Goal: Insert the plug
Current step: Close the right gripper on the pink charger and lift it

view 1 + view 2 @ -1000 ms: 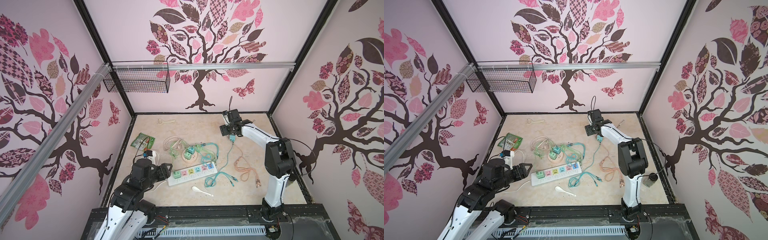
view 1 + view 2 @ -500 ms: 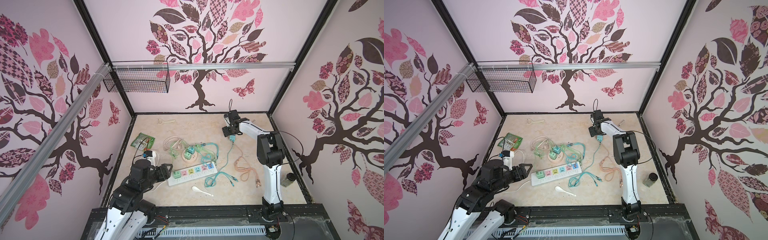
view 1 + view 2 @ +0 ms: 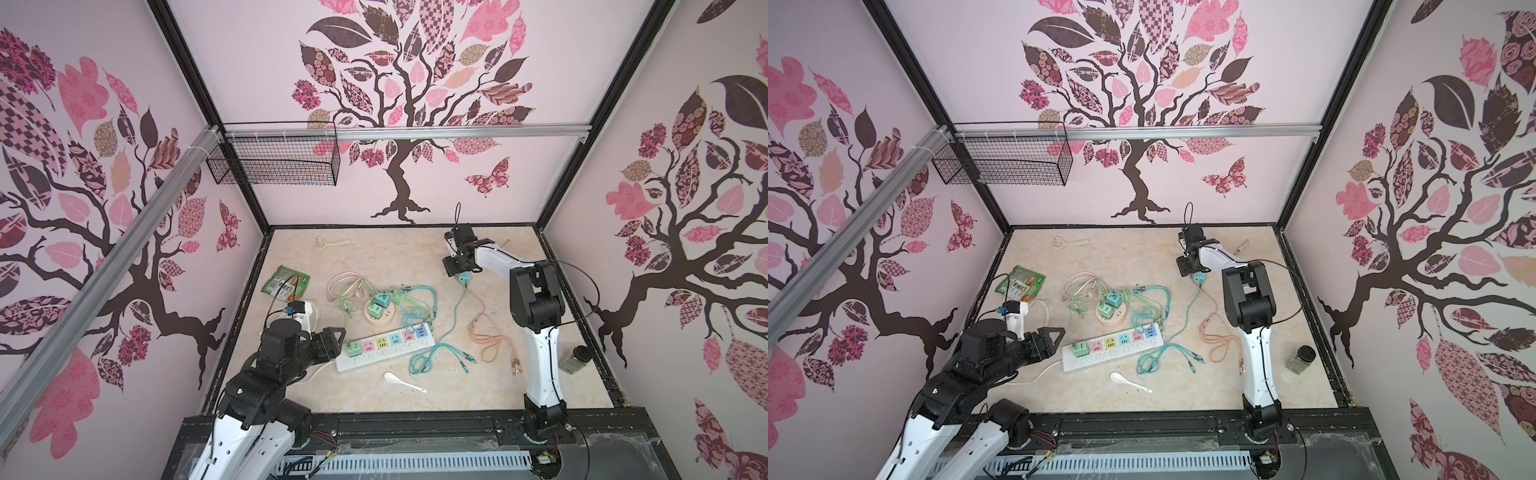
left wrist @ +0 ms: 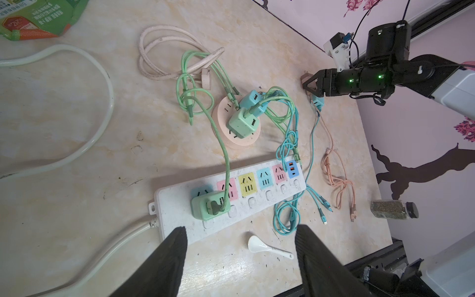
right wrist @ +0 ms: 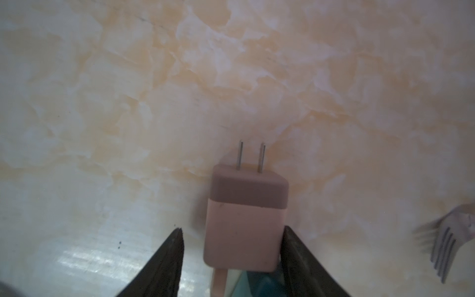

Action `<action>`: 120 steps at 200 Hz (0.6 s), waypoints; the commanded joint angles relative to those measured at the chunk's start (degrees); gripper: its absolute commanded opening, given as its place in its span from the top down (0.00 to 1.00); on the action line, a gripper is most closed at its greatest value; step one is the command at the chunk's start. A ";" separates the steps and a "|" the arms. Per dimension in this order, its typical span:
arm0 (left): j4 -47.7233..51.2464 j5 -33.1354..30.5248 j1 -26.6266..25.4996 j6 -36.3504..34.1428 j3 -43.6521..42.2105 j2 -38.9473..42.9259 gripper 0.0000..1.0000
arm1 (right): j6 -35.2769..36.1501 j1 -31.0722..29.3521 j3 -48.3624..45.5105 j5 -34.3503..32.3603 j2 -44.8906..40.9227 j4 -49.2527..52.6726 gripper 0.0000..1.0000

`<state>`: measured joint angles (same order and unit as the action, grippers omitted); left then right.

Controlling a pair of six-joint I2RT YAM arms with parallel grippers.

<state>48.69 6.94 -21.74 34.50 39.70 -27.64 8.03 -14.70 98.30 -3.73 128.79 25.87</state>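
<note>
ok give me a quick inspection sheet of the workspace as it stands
surface: marbled beige tabletop, dark specks
job's things: pink charger plug, prongs bare, unplugged; white power strip, green adapter in its end socket
clutter: snack packet, white spoon, spice jar, peeler, fork
grippers: left gripper open, near the strip's end; right gripper straddles the pink plug, one finger apart from it
cables: teal cable, peach cable, green cable, loose around the strip
surroundings: tree-print walls, wire basket on the rail
</note>
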 commanded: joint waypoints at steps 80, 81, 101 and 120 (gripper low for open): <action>-1.51 0.86 0.29 -0.73 0.86 -0.88 0.30 | 0.67 0.10 1.48 0.41 2.26 -0.09 0.51; -1.50 0.87 0.29 -0.70 0.84 -0.86 0.30 | 0.67 0.10 1.47 0.44 2.21 -0.10 0.51; -1.59 0.97 0.31 -0.71 0.90 -1.17 0.30 | 0.68 0.11 0.69 1.58 0.28 -1.02 0.54; -1.68 1.15 0.29 -0.79 0.86 -1.36 0.30 | 0.76 0.10 -0.39 3.59 -2.09 -2.11 0.58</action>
<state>48.51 7.68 -21.74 34.46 39.70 -28.73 8.86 -14.70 98.28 -2.85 129.14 24.67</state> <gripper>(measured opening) 0.703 0.447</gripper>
